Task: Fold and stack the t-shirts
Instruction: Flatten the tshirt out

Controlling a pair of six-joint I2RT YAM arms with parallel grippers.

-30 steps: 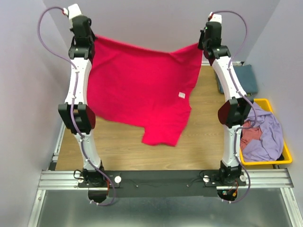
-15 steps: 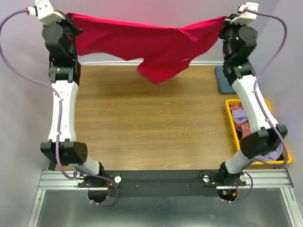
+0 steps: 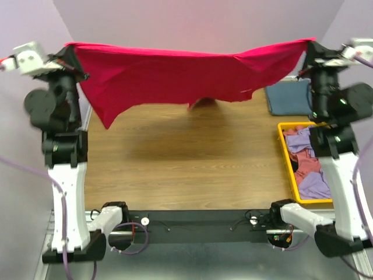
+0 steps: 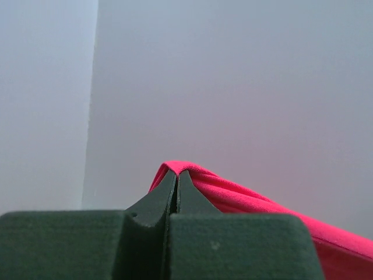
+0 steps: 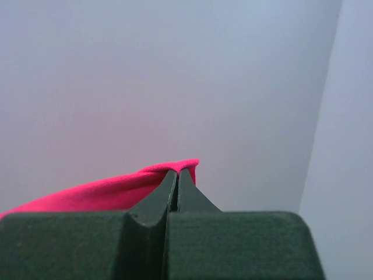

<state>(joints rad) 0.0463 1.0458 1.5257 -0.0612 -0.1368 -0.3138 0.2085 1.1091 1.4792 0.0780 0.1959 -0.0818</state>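
Observation:
The crimson-pink t-shirt [image 3: 175, 76] hangs stretched in the air across the far side of the table, high above the wood. My left gripper [image 3: 69, 48] is shut on its left corner, and the wrist view shows the cloth [image 4: 245, 198] pinched at the fingertips [image 4: 176, 172]. My right gripper [image 3: 310, 44] is shut on its right corner [image 5: 105, 192], pinched at the tips [image 5: 177, 171]. A slate blue-grey t-shirt [image 3: 288, 98] lies folded at the far right of the table. A lavender t-shirt [image 3: 315, 181] and a pinkish one [image 3: 308, 165] lie crumpled in the bin.
The yellow plastic bin [image 3: 287, 169] stands at the table's right edge beside my right arm. The wooden tabletop [image 3: 186, 163] lies under the hanging shirt. Grey walls close in behind and on both sides.
Both arms have risen and spread apart toward the camera, pulling the crimson-pink shirt taut and higher. The hanging sleeve that dangled in the middle has drawn up.

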